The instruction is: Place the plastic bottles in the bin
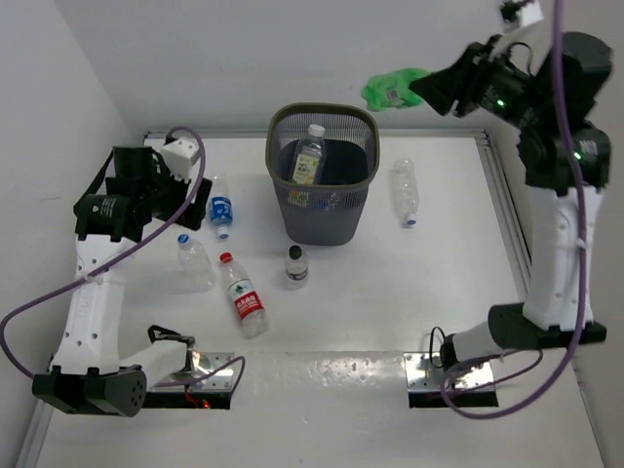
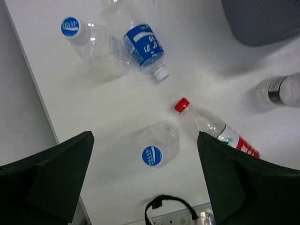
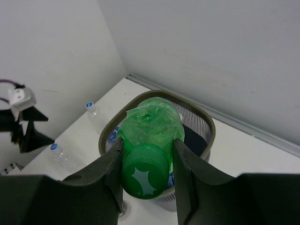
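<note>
Right gripper clamps the green bottle; wrist view alone shows its cap.

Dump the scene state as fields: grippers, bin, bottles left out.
right gripper: shut on green bottle, raised, bin in its wrist view
left gripper: open, empty, above bottles left of bin
in bin: yellow-green-label bottle, more below, count unclear
not binned: blue-label bottle, two blue-capped bottles, red-capped bottle, black-capped bottle, clear bottle right of bin
</note>
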